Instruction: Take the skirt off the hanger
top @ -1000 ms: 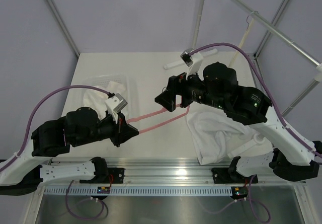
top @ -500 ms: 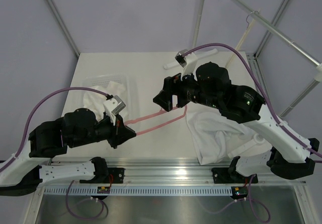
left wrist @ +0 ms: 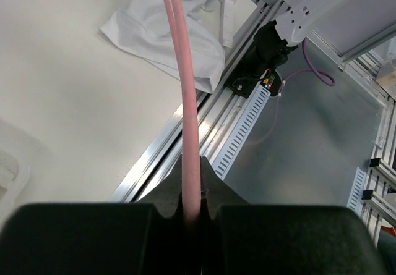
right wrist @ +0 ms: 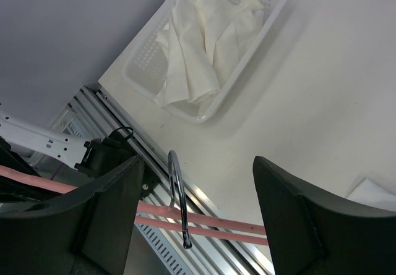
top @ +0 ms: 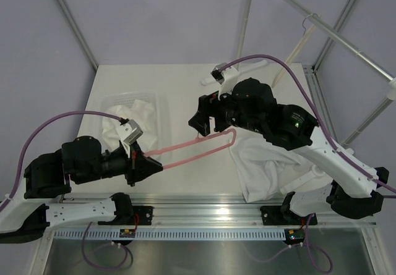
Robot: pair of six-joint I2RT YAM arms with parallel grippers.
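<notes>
My left gripper (top: 146,164) is shut on one end of the pink hanger (top: 204,153), whose two bars run right toward the skirt. In the left wrist view the hanger (left wrist: 185,102) leaves the closed gripper (left wrist: 192,176) and points at the skirt (left wrist: 167,34). The white skirt (top: 266,164) lies crumpled on the table at the right, with the hanger's far end at its edge. My right gripper (top: 207,117) hovers open over the hanger. In its wrist view the metal hook (right wrist: 176,194) and pink bars (right wrist: 229,222) lie between the spread gripper (right wrist: 198,170), untouched.
A white perforated basket (top: 154,99) holding pale cloth (top: 127,114) sits at the left of the table, also seen in the right wrist view as the basket (right wrist: 204,111). A metal rail frame (top: 346,40) rises at the back right. The aluminium base rail (top: 204,201) lines the near edge.
My left arm has barely moved, and the hanger's far end still shows at the skirt's edge. My right gripper has shifted slightly left.
</notes>
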